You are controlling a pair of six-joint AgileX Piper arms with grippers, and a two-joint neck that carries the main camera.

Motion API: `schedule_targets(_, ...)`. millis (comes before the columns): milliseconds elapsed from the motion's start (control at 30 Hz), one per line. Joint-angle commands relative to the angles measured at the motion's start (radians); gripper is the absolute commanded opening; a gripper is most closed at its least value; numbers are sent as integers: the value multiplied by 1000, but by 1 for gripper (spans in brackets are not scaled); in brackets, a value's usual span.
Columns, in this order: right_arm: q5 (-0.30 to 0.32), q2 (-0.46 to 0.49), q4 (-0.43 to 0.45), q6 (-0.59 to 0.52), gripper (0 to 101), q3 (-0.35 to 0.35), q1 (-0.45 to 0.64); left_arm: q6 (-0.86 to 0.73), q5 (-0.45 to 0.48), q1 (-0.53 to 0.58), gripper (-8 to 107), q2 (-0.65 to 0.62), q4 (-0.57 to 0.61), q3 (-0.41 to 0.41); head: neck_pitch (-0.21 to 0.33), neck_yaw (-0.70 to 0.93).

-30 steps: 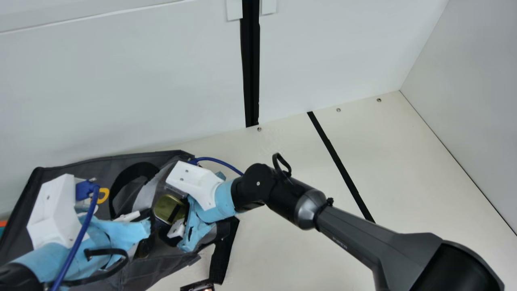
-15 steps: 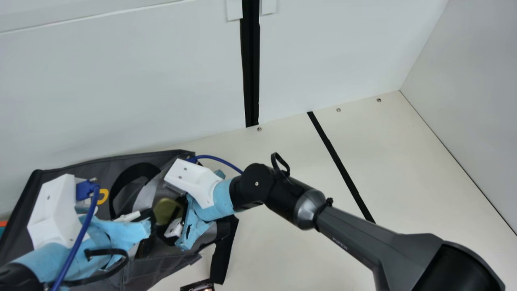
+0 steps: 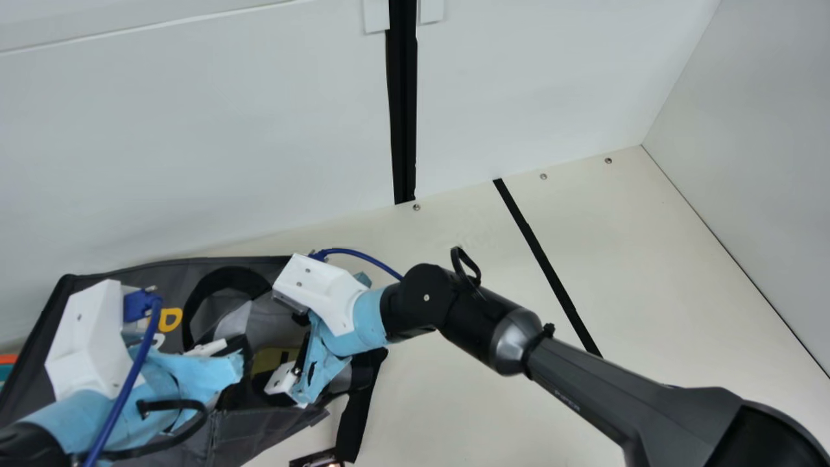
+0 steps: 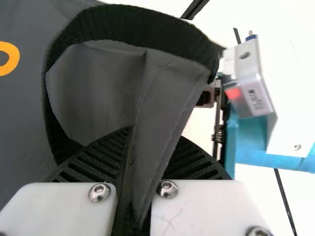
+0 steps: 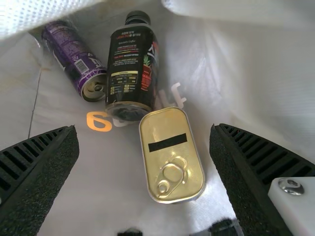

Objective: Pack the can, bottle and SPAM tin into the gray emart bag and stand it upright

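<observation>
because all three goods already lie inside the gray emart bag [image 3: 259,425], the packing looks nearly done and standing it upright seems the part left. in the right wrist view the spam tin [image 5: 172,157] lies with its pull-ring lid showing, deeper inside the bag than nothing i can rank; the bottle [image 5: 132,69] is just beside it, and the can [image 5: 74,56] lies on its side at the bottle's far flank from the tin.

the right gripper [image 5: 144,129] is inside the bag, fingers spread either side of the tin and holding nothing, probably so they can clear its edges. the left gripper [image 4: 150,147] is clenched on a fold of the bag's fabric, within the loop of the black handle [image 4: 118,19]; i judge that this keeps the mouth from sagging over the other arm.

the bag itself lies slumped on the cream table [image 3: 467,415], which suits reaching in from the side but leaves the goods loose. next, the right gripper should back out of the bag without hooking the tin or lining, the left keeping its pinch. raised too fast, the bag could tip as the goods tumble to its bottom.
</observation>
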State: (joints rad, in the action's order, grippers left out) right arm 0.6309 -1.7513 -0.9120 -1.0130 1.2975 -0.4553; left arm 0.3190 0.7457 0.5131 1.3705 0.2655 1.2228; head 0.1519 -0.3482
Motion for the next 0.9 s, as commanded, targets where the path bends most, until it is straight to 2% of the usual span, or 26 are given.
schedule_targets(0,9,12,-2,-3,95,-9,5,0,0,0,-8,0,0,0,23,-1)
schedule_targets(433,73,124,-24,-50,95,-87,94,0,0,0,-8,0,0,0,23,-1)
schedule_targets(867,183,218,-44,-120,95,-133,225,0,0,0,-8,0,0,0,23,-1)
